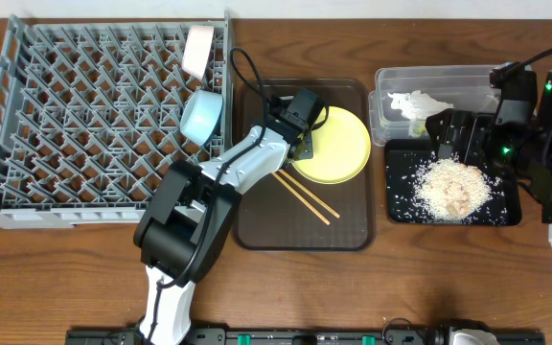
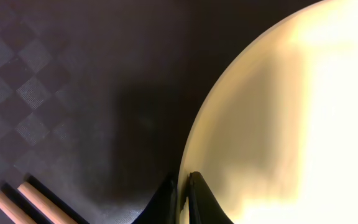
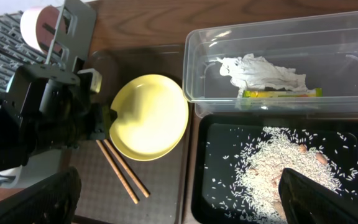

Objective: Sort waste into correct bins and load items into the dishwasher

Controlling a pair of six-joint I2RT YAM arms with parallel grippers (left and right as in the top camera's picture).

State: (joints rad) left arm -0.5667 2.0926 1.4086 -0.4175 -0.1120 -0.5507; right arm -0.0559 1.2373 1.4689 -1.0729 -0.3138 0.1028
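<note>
From above, the left fingers (image 1: 299, 146) are clamped on the left rim of the yellow plate (image 1: 338, 144), which lies on the brown tray (image 1: 257, 220). The chopsticks (image 1: 305, 196) lie on that tray just on the robot's side of these fingers. The grey rack (image 1: 84, 125) sits to their left, with a blue bowl (image 1: 202, 115) and a white bowl (image 1: 197, 50) standing along its nearer edge. The right fingers (image 1: 446, 129) are spread wide over the black tray (image 1: 506, 216), with the rice (image 1: 453, 187) just below them. Beyond them is the clear tub (image 1: 381, 91), which holds the napkin (image 1: 418, 103).

The left wrist camera shows the left fingers (image 2: 194, 186) closed on the plate (image 2: 278, 112) at its rim, one above and one beneath. The chopsticks (image 2: 30, 202) are to their left.

In the right wrist camera, the right fingers (image 3: 42, 199) stand far apart and hold nothing. Between them lie the rice (image 3: 284, 168) and the black tray (image 3: 216, 143). Ahead of them, the tub (image 3: 194, 68) contains the napkin (image 3: 260, 70) and the wrapper (image 3: 281, 93).
</note>
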